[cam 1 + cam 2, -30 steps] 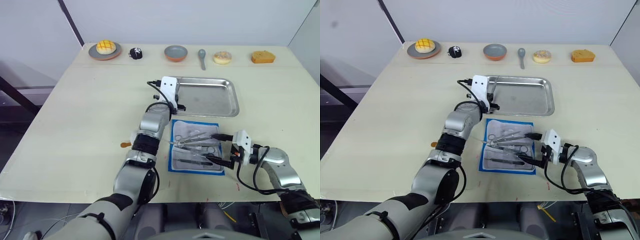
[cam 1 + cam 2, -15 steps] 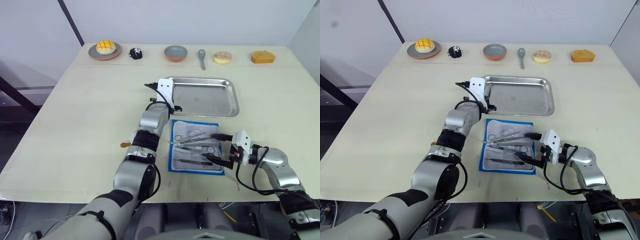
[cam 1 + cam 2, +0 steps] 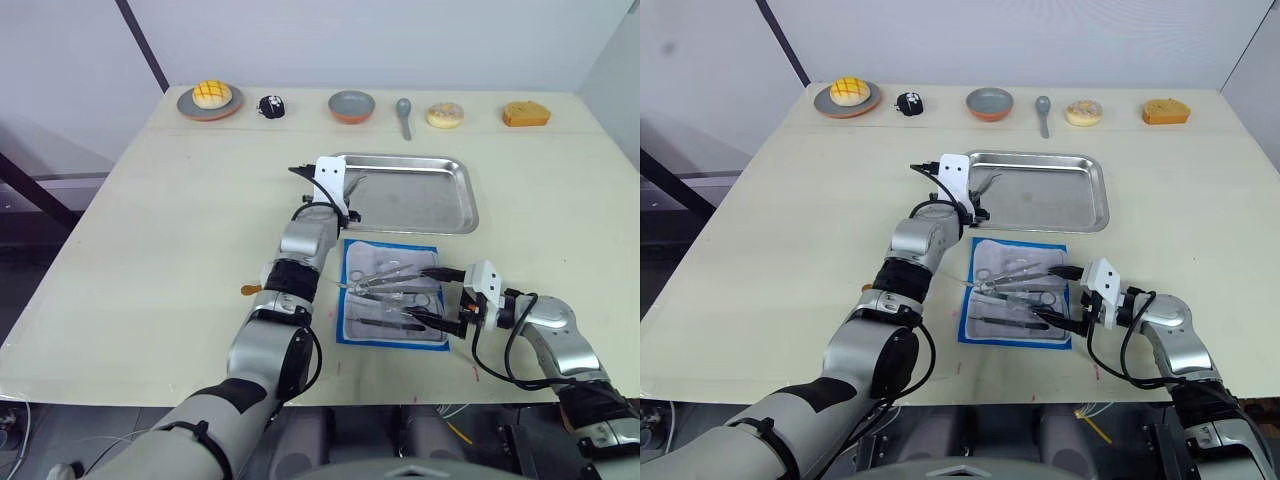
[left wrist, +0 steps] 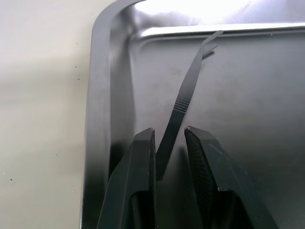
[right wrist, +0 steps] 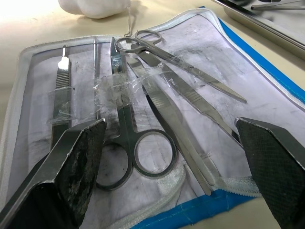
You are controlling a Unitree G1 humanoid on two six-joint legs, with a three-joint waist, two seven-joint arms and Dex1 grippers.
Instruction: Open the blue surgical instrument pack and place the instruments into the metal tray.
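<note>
The blue surgical instrument pack (image 3: pixel 390 244) lies open on the table just in front of the metal tray (image 3: pixel 470 195). Several silver instruments (image 3: pixel 385 277) rest on its white inner sheet, among them ring-handled scissors (image 5: pixel 121 119) under clear film. My left gripper (image 3: pixel 338 190) is over the tray's left end. Its fingers (image 4: pixel 140 162) stand a little apart, with a slim bent tweezer-like instrument (image 4: pixel 183 100) loose between them, reaching across the tray floor. My right gripper (image 3: pixel 420 293) is wide open at the pack's right edge, low over the instruments and holding nothing.
Along the table's far edge stand a plate with a yellow bun (image 3: pixel 210 97), a small black-and-white object (image 3: pixel 271 106), a grey bowl (image 3: pixel 352 105), a spoon (image 3: pixel 404 113), a donut (image 3: pixel 444 115) and an orange cake (image 3: pixel 526 114). A small orange item (image 3: pixel 250 290) lies left of the pack.
My left gripper has shifted slightly left toward the tray's left rim, and the slim instrument now shows lying out over the tray floor. The right gripper has not moved.
</note>
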